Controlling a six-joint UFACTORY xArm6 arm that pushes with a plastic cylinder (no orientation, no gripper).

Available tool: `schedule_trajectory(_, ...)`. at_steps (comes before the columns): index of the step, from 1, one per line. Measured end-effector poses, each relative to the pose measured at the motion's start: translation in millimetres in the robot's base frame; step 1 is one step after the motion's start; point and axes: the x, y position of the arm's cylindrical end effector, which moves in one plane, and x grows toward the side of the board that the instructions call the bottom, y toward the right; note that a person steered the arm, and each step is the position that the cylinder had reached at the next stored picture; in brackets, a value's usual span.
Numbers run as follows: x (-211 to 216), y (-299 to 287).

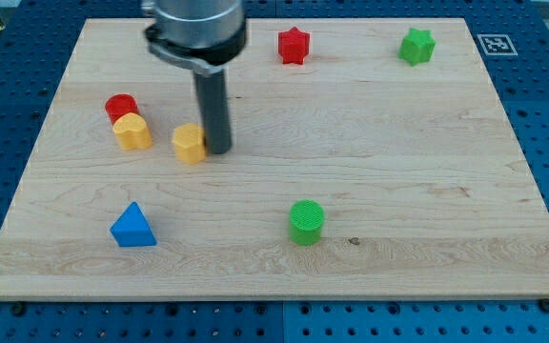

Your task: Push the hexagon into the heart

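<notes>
A yellow hexagon block [189, 143] lies left of the board's middle. A yellow heart block [132, 131] lies a short way to its left, touching a red cylinder [120, 106] just above it. My tip [219, 150] rests on the board right against the hexagon's right side. The rod rises straight up from there to the arm's grey flange at the view's top. A small gap separates the hexagon from the heart.
A red star [294, 45] and a green star-like block [416, 46] lie near the top edge. A green cylinder [306, 222] sits at the lower middle. A blue triangle [133, 227] sits at the lower left. The wooden board [446, 191] ends in blue pegboard all round.
</notes>
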Motion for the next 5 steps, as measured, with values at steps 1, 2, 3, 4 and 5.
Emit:
schedule_trajectory(1, -3.6, 9.0)
schedule_trajectory(2, 1.5, 40.2)
schedule_trajectory(3, 24.0, 42.7)
schedule_trajectory(4, 42.4, 23.2)
schedule_trajectory(5, 28.5, 3.0)
